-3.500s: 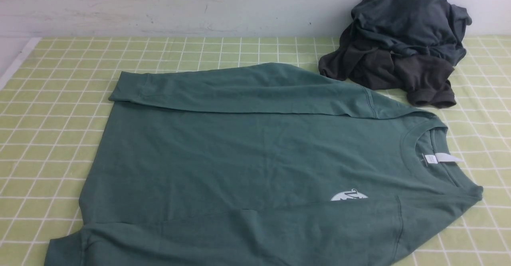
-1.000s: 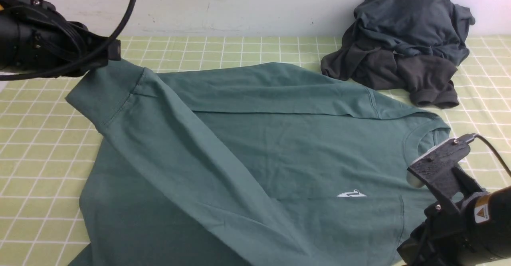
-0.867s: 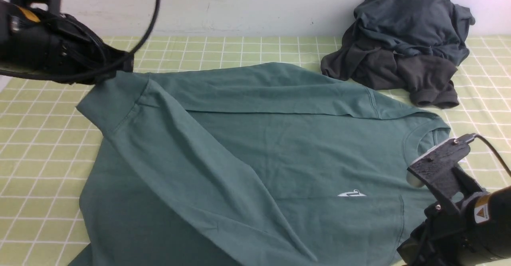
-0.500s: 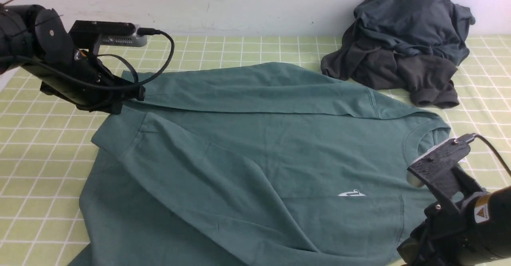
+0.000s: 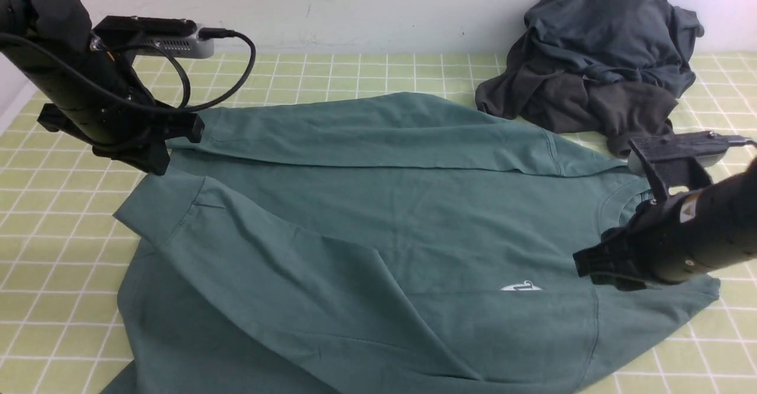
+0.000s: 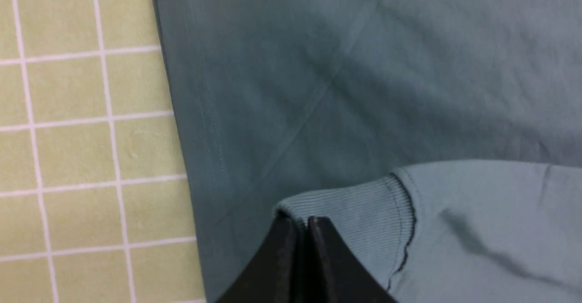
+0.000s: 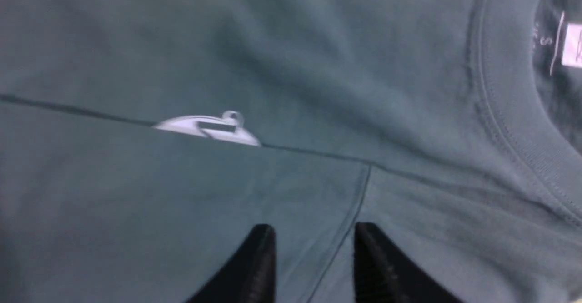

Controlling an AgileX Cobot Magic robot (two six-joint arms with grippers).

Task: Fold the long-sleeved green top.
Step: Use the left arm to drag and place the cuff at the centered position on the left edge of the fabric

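The green long-sleeved top (image 5: 414, 222) lies spread on the checked cloth, collar to the right, with its white logo (image 5: 521, 287) showing. The far sleeve is folded along the top's far edge. The near sleeve runs diagonally across the body to its ribbed cuff (image 5: 157, 207) at the left. My left gripper (image 5: 155, 166) is shut on that cuff (image 6: 354, 212), its jaws pinching the rib edge in the left wrist view. My right gripper (image 5: 594, 267) hangs open over the near shoulder seam (image 7: 359, 194), nothing between its fingers (image 7: 261, 248). The collar (image 7: 514, 125) and neck label (image 7: 572, 43) show there.
A heap of slate-grey and charcoal garments (image 5: 597, 57) sits at the back right against the wall (image 5: 355, 3). The yellow-green checked tablecloth (image 5: 59, 234) shows to the left and right of the top. The table's left edge (image 5: 15, 107) runs close behind my left arm.
My left gripper has carried the sleeve cuff up and toward the back and laid the sleeve across the body. My right gripper has opened, come down and moved in over the shoulder.
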